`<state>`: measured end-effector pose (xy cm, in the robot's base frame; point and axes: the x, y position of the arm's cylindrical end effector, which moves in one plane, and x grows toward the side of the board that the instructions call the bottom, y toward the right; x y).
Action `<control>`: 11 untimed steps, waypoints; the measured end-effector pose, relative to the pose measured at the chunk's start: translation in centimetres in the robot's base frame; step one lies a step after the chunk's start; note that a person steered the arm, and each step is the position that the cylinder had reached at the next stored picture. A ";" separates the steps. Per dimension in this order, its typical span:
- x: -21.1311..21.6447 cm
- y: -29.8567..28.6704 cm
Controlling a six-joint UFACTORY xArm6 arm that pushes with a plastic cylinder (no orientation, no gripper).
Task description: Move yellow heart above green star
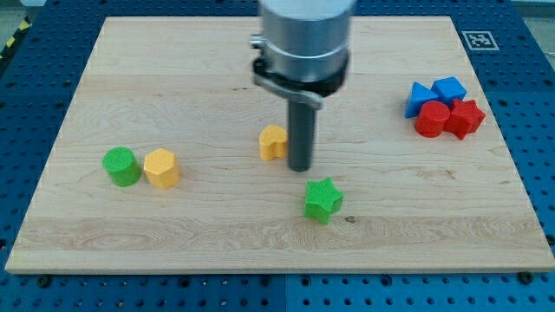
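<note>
Camera view: my tip [300,166], the end of a smooth dark rod under a grey metal cylinder, sits on the pale grained wooden board [217,234]. No jaws here, only the plain rod. The yellow heart [272,141], matte plastic, lies just beside my tip on the view's left, partly hidden by the rod; touching or not, I cannot tell. The ridged green star [323,199] is near, below-right of my tip. Far left: a green cylinder [121,166] touching a yellow hexagonal block [161,167]. Far right, a tight cluster: two blue blocks [434,93] and two red blocks [447,118].
</note>
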<state>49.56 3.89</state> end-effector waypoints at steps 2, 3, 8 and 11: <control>0.5 -8.1; -0.3 -15.3; -5.9 -11.8; -4.7 -7.9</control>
<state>44.87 -4.06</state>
